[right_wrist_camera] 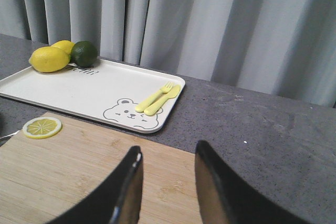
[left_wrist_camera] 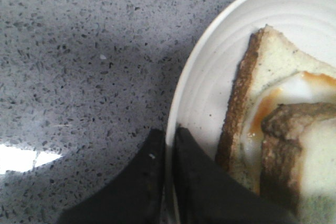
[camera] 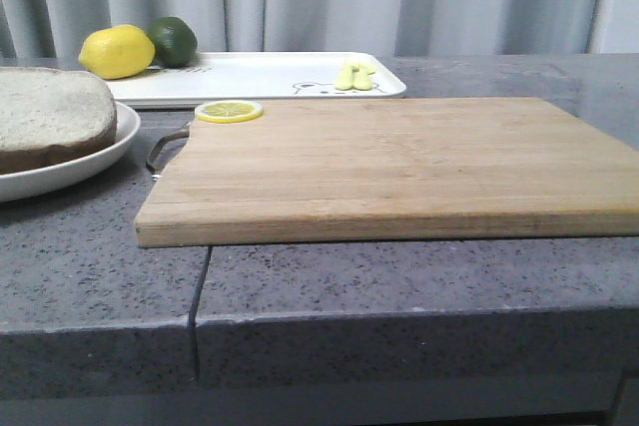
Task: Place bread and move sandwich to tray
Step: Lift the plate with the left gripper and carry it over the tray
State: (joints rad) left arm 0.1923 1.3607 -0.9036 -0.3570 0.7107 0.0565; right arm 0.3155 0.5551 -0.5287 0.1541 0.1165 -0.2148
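Right up front we have the wooden cutting board (camera: 389, 167), a lemon slice (camera: 229, 111) on its far left corner. Our left gripper (left_wrist_camera: 168, 179) pinches the rim of the plate (left_wrist_camera: 210, 77) narrowly; on it sits the sandwich (left_wrist_camera: 283, 129), egg showing, with the bread (camera: 50, 117) on top, at the table's left edge. Our right gripper (right_wrist_camera: 168, 182) hangs partly open over the board. Far back lies the tray (camera: 250, 75) carrying a lemon (camera: 117, 51), lime (camera: 174, 40) and yellow cutlery (camera: 356, 77).
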